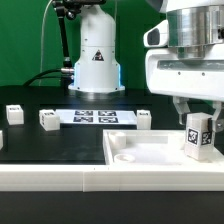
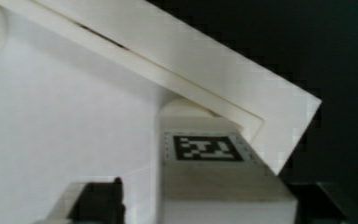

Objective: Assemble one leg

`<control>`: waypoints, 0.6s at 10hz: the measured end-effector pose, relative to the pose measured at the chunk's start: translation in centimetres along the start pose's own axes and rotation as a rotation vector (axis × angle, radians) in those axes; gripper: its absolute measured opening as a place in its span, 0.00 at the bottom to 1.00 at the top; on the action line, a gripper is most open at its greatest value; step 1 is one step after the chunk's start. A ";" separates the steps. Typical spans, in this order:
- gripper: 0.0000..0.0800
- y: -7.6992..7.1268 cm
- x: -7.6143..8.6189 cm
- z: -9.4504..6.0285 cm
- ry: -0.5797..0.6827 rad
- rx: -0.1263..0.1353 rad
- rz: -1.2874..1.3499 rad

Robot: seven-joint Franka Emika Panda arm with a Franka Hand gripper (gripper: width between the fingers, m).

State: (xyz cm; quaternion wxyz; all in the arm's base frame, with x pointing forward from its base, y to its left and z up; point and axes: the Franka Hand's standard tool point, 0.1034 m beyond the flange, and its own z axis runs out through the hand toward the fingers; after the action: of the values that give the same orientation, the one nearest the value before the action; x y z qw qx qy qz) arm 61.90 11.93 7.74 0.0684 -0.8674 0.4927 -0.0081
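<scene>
My gripper (image 1: 198, 118) is opening around a leg (image 1: 196, 137), a small white post with a black-and-white marker tag, which stands upright on the right corner of the wide flat white square panel (image 1: 140, 155). In the wrist view the leg (image 2: 208, 170) sits between my two dark fingers (image 2: 101, 200), tag facing the camera, with the panel's corner (image 2: 247, 80) just beyond it. The leg's lower end touches the panel.
Four more white legs (image 1: 14, 113) (image 1: 48, 119) (image 1: 143, 119) stand on the black table behind the panel. The marker board (image 1: 95, 117) lies between them. The arm's white base (image 1: 96, 60) stands at the back before a green backdrop.
</scene>
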 end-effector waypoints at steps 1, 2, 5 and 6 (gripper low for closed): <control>0.65 0.0 0.0 0.0 0.001 -0.001 -0.087; 0.78 0.0 0.1 0.0 0.001 -0.002 -0.219; 0.81 0.1 0.1 0.0 -0.001 -0.010 -0.600; 0.81 0.0 0.0 0.1 -0.006 -0.030 -0.744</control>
State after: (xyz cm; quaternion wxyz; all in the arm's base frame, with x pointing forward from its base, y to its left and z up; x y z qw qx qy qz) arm 61.90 11.90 7.62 0.0495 -0.9881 0.1439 -0.0229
